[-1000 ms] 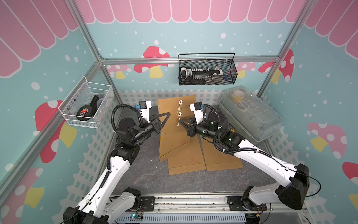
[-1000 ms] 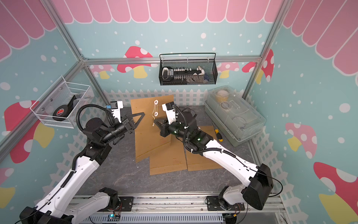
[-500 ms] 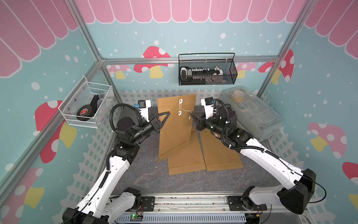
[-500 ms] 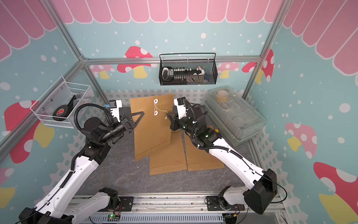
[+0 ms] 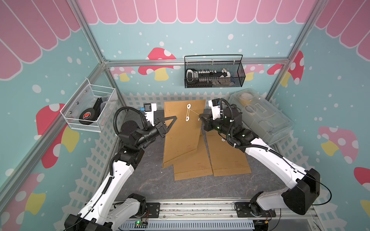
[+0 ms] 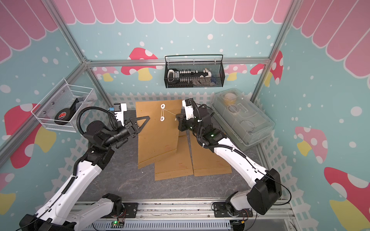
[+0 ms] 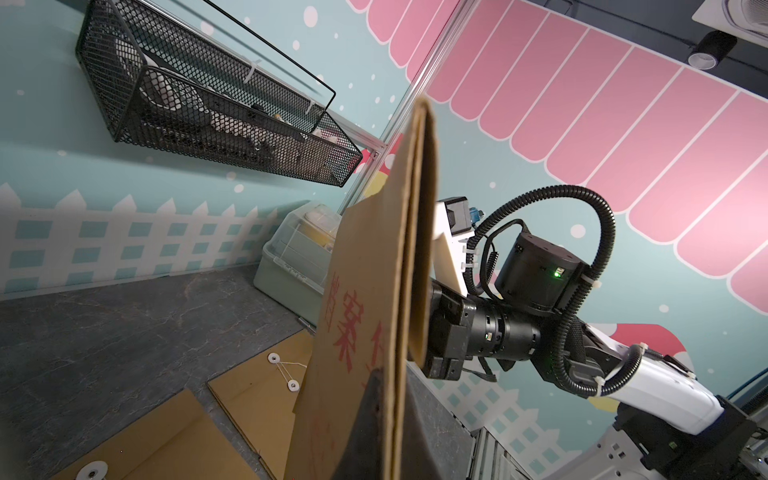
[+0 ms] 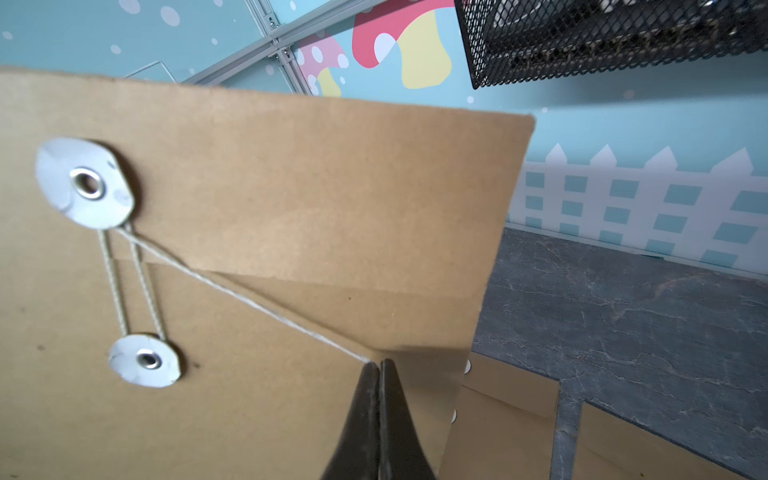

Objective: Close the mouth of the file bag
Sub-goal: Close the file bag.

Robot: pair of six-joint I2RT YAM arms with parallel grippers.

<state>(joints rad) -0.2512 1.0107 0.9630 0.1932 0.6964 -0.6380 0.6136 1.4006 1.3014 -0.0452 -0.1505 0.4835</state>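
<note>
My right hand (image 8: 379, 368), closed on the string (image 8: 249, 299), lies lower right of the upper disc (image 8: 85, 183); my left hand (image 5: 172, 118) grips the file bag (image 5: 181, 130).

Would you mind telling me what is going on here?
The left arm, jaws shut, holds a brown file bag up by its edge. The right arm, jaws shut too, pinches the bag's string, which loops between the two buttons and runs taut from the upper one. Two more bags lie flat on the table.
</note>
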